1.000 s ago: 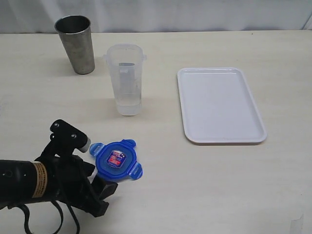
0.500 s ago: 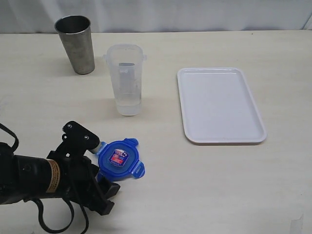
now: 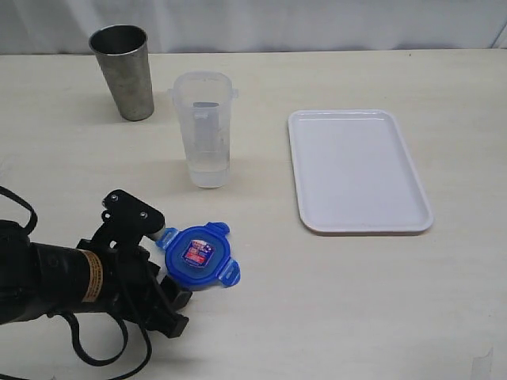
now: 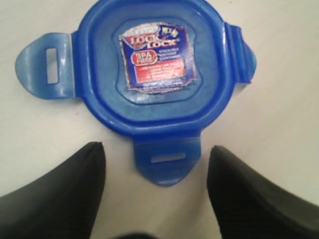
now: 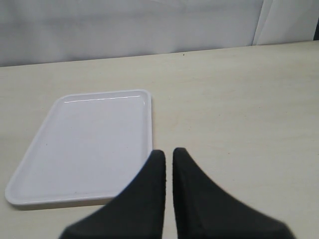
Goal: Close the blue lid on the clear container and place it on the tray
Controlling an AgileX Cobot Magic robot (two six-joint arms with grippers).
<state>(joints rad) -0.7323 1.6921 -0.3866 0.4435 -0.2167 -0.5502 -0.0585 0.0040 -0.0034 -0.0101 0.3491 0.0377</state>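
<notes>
While the blue lid (image 4: 158, 74) lies flat on the counter (image 3: 356, 301) just ahead of the released, empty left claw (image 4: 154, 149), a sound grasp probably needs both jaws flanking its rim before clenching.

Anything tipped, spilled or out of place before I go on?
Nothing stands out. The lid lies label up on the table, the container and steel cup stand upright, and the tray lies flat.

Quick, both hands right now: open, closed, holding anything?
Left hand: open, straddling one flap of the blue lid, not gripping it.
Right hand: closed, holding nothing.
</notes>
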